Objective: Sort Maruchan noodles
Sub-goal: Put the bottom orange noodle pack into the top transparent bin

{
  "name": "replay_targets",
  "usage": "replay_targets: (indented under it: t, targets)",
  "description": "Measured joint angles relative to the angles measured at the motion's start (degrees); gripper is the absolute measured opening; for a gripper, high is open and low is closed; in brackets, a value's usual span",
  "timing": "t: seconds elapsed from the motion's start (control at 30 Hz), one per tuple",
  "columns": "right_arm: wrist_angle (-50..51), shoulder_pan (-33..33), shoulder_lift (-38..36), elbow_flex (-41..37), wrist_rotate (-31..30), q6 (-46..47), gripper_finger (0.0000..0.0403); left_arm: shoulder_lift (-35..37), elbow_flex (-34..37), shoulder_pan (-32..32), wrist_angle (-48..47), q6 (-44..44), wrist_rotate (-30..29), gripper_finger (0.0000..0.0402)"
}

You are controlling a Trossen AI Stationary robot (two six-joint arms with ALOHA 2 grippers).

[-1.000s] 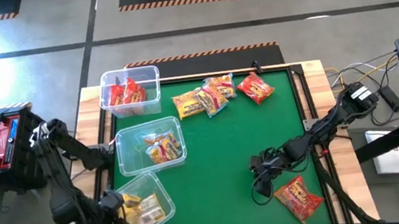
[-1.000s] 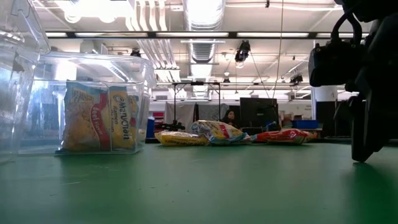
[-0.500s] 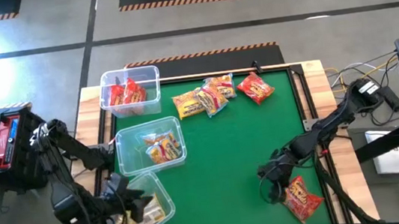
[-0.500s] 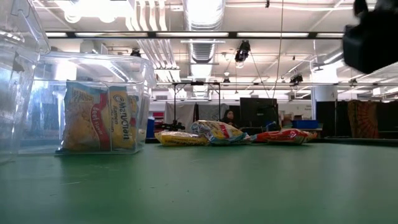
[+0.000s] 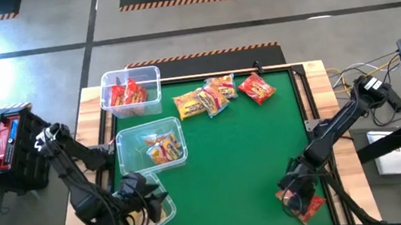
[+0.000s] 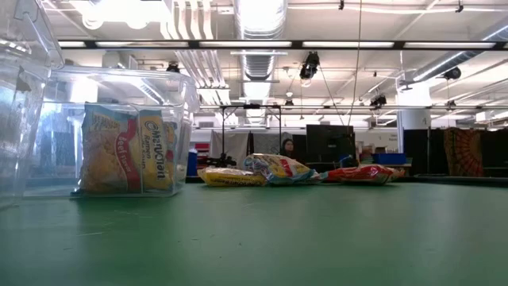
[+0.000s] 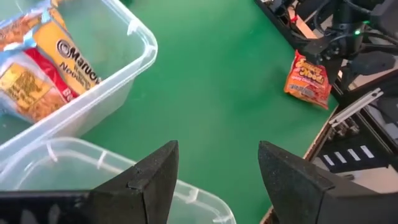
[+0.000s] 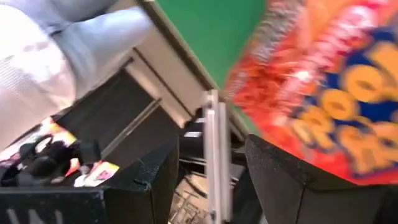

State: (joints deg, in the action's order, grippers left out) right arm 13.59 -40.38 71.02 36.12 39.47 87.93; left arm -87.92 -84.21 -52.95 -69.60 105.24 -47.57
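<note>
Three bins held packets; four noodles lay unsorted beyond them, my right tool open over a fifth, left tool open.

"Maruchan" reads sideways on the yellow packet in the clear bin, left of the low view. Partial "Maruc…" and "Noodles" show on a packet in a bin, upper left of the left wrist view. The orange packet, upper right there, has print too small to read. Big yellow letters on the blurred packet in the right wrist view are unreadable.
</note>
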Motion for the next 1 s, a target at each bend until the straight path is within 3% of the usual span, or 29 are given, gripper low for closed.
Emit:
replay_targets:
  t: [0.27,0.53,0.63,0.87,1.0]
  targets:
    - [13.2,-0.2,2.1,0.0,-2.6,-5.6,0.0176,0.2,-0.1,1.8,0.5,-3.2,-2.1,0.0204]
    - [12.2,2.0,4.1,0.3,-7.8,-17.3,0.0176,0.2,-0.1,2.0,0.6,-3.2,-2.4,0.0204]
    - [11.9,4.4,4.4,0.2,-14.8,-22.0,0.0176,0.2,-0.1,2.3,0.6,-3.2,-3.0,0.0204]
    - [7.3,11.3,4.2,0.1,-40.9,-31.5,0.0176,0.2,-0.1,3.7,1.2,-3.2,-5.4,0.0204]
    - [1.4,15.6,4.3,0.1,-49.4,-35.0,0.0176,0.2,-0.1,4.6,2.3,-3.2,-8.2,0.0204]
